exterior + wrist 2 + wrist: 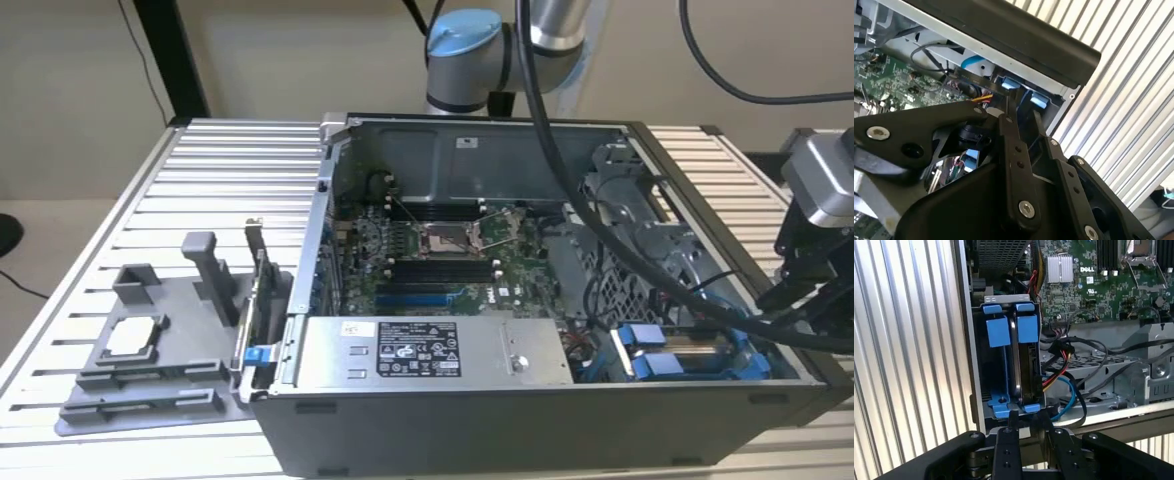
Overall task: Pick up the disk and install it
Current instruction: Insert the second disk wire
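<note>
Open computer case lies on its side on the ribbed metal table; motherboard faces up, grey power-supply box along the near wall.

Disk sits edge-up in the drive bay at the case corner on the exterior view's right. Its blue carrier frame runs along the edges, with two blue tabs at one end. In the exterior view the same blue tabs show inside the bay, next to the power-supply box.

Gripper is just off the end of the disk, outside the case wall. In the first wrist view the two black fingers point at the near end of the carrier; their tips stand close to the blue frame, with a narrow gap between them (contact with the frame cannot be told). Fingers are not closed on the disk; nothing is held between them.

In the second wrist view the gripper tips reach toward the blue tabs at the case rim.

On the exterior view's left, a grey fixture tray rests on the table, carrying a small square silver chip, well apart from the gripper. Black cables drape across the case from the arm.
</note>
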